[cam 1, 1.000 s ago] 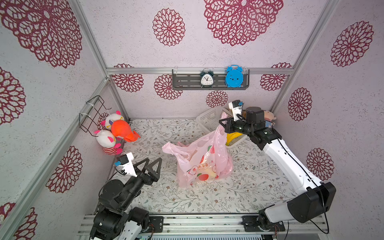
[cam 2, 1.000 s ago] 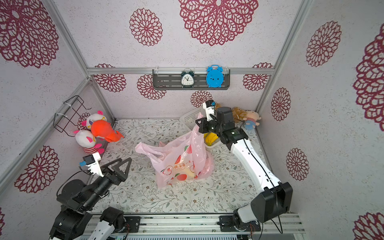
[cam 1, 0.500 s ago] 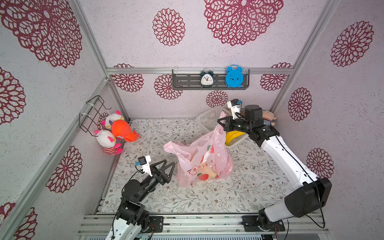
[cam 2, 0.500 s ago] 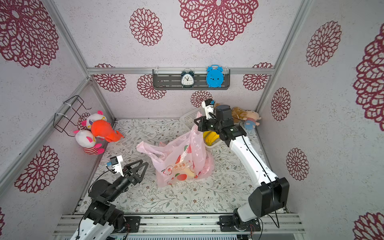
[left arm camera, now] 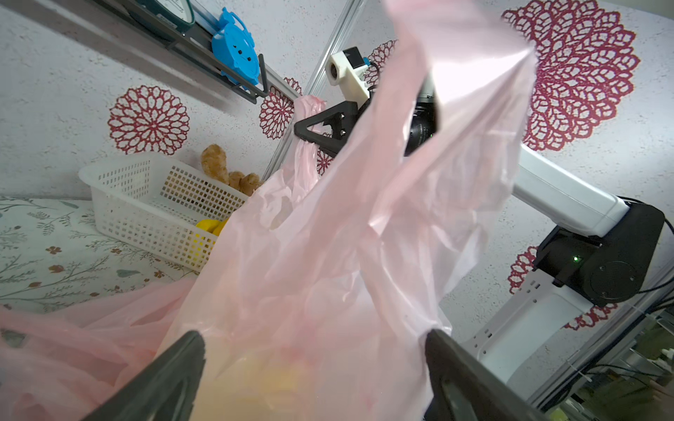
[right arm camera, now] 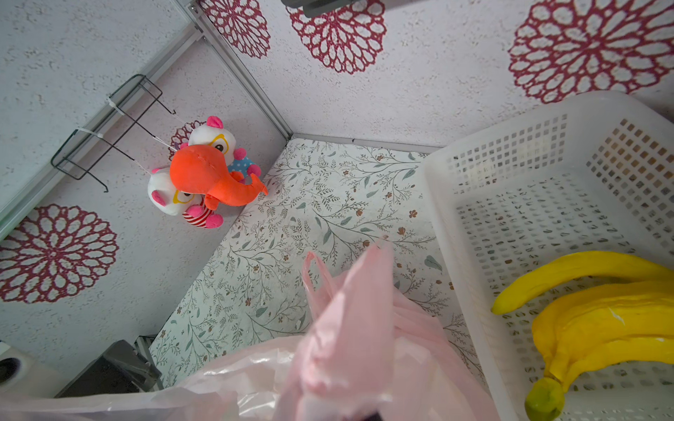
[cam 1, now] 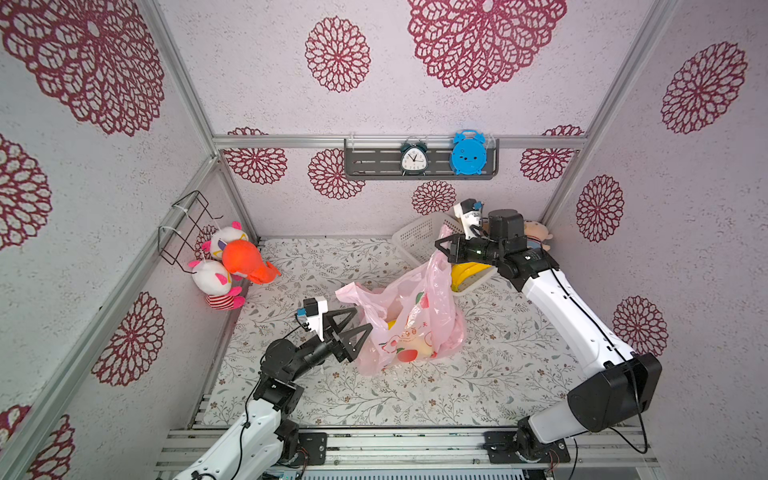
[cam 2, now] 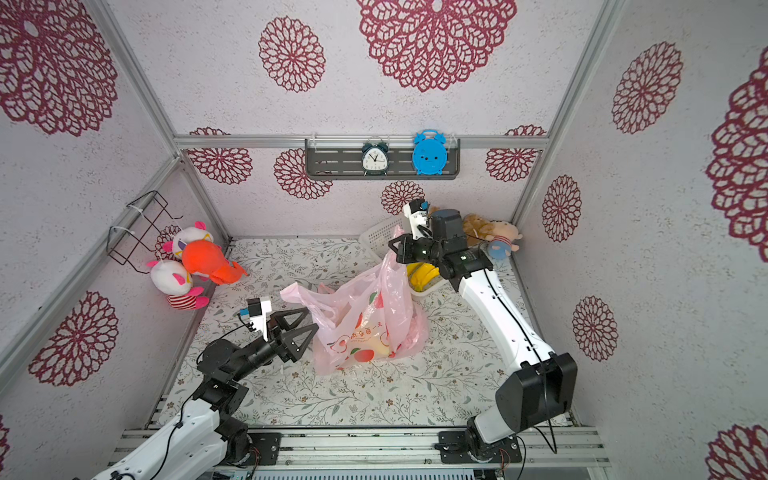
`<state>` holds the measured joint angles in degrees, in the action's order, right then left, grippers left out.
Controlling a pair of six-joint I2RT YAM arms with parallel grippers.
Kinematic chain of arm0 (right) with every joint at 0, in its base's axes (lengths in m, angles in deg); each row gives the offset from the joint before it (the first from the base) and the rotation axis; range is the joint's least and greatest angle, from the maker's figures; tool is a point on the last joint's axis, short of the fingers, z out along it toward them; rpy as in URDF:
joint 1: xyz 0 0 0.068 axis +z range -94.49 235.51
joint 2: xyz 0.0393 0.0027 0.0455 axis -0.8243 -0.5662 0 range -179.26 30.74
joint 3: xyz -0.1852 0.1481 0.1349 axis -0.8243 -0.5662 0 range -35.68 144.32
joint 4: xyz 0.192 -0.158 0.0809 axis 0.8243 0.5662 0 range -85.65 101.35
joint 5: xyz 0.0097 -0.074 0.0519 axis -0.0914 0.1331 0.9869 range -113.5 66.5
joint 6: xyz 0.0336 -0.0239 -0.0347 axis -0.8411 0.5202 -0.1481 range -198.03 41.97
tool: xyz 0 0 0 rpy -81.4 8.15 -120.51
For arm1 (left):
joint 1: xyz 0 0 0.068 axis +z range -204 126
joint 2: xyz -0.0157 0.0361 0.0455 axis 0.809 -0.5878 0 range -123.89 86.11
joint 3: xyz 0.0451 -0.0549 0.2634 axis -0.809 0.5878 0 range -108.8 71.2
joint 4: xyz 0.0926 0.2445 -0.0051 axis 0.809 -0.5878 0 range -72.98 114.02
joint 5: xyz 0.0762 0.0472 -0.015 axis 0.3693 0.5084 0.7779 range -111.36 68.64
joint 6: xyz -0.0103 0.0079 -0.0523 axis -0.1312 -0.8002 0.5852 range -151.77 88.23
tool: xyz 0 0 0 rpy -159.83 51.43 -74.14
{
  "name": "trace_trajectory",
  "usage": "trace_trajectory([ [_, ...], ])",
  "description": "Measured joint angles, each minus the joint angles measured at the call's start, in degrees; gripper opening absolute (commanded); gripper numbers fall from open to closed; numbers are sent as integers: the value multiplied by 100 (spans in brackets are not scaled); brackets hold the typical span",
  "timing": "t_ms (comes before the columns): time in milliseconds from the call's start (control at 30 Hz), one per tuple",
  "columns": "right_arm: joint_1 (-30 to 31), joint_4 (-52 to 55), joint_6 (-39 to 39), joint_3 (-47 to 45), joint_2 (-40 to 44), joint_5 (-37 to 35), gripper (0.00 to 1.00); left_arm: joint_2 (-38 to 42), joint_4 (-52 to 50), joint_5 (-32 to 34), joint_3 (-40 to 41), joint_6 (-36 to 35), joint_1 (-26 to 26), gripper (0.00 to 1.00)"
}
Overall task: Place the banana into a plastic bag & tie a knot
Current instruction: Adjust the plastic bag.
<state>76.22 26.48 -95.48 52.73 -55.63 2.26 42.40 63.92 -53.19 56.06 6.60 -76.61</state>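
Observation:
The pink plastic bag [cam 1: 419,316] [cam 2: 365,328] stands mid-table, printed with fruit. A yellow banana [cam 1: 391,324] shows faintly through its film, and as a yellow blur [left arm camera: 255,375] in the left wrist view. My right gripper [cam 1: 444,249] [cam 2: 395,249] is shut on one bag handle and holds it up beside the basket. In the right wrist view the bag [right arm camera: 357,346] hides that gripper's fingers. My left gripper [cam 1: 362,319] [cam 2: 312,319] [left arm camera: 313,337] is open at the bag's left side. The bag's film [left arm camera: 328,237] bulges between its fingers.
A white basket [cam 1: 415,237] [right arm camera: 510,204] at the back right holds a bunch of yellow bananas [cam 1: 467,272] [right arm camera: 601,320]. Plush toys [cam 1: 232,262] hang at the left wall, and more plush toys [cam 2: 494,239] lie in the back right corner. A shelf with clocks [cam 1: 419,160] is on the back wall.
My left arm has swung down and forward from the front left corner to the bag's side, jaws still open. The right gripper has kept its hold on the handle and barely moved.

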Motion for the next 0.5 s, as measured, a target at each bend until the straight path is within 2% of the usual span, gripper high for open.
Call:
trace_trajectory([
  [267,-11,59,37,0,-2,9,0,-249,179,-651,-293,-162,0,97],
  [500,-15,107,39,92,-61,68,0,-367,-251,-708,-487,-614,44,97],
])
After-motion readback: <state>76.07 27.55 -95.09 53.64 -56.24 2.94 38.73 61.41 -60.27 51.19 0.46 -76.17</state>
